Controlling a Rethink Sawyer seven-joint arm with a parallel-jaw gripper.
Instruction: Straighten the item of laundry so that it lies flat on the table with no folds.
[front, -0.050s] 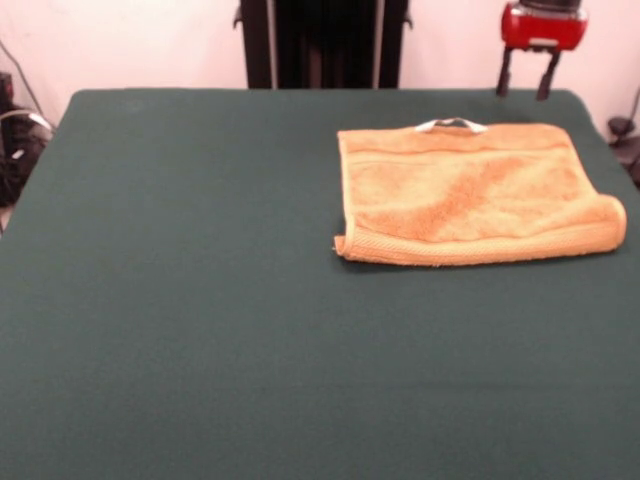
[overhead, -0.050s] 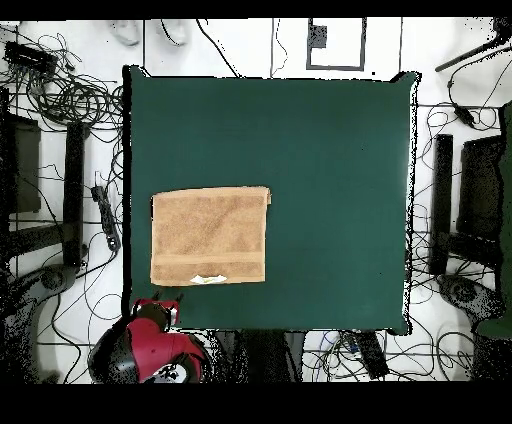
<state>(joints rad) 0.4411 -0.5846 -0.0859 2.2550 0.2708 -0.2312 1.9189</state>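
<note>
- One towel (front, -0.050s: 470, 195) lies on the green table (front, -0.050s: 200, 300), close to the edge nearest the robot's base and towards one side; overhead it sits at (overhead, -0.050s: 210, 237) on the table (overhead, -0.050s: 330, 180).
- We see its front edge rolled under into a thick fold, so we judge it not yet flat.
- Our gripper (front, -0.050s: 527, 76) hangs above the table's rim between the towel and the robot's base, fingers parted and empty, near the white tag (front, -0.050s: 451, 125).

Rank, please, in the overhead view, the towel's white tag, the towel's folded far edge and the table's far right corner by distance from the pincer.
1. The white tag, on the towel's near edge, just above the pincer.
2. The folded edge, on the towel's far side.
3. The table's far right corner, diagonally opposite.
</note>
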